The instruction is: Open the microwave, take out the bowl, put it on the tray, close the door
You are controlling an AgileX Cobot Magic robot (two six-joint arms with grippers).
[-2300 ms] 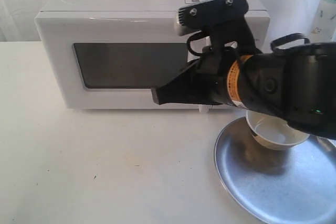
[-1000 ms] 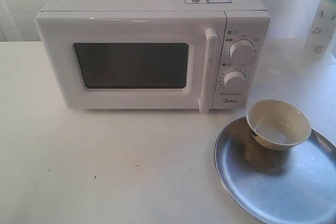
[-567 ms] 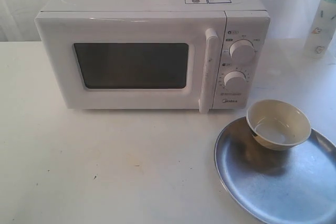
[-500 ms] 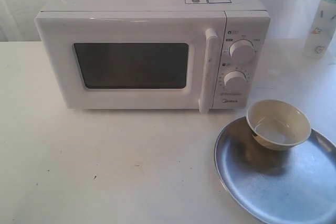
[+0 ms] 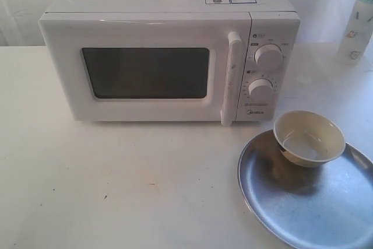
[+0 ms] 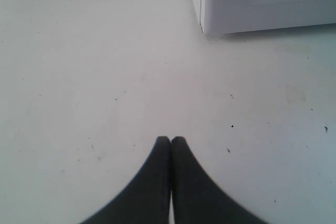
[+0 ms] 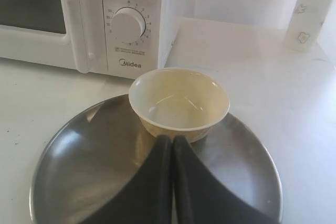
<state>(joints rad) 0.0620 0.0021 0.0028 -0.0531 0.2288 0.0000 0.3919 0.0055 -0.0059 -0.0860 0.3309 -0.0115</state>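
So the bowl [image 5: 309, 138] is sitting on the tray [image 5: 280, 202] at lower right, door [image 5: 145, 68] shut; right hand [image 7: 172, 139], nearer, and left hand [image 6: 170, 140] are being held closed, empty.

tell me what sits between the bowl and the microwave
Nothing but tray rim and a strip of bare table, clearest in the right wrist view.

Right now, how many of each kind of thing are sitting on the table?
Microwave: 1
Bowl: 1
Tray: 1
White container: 1
Total: 4
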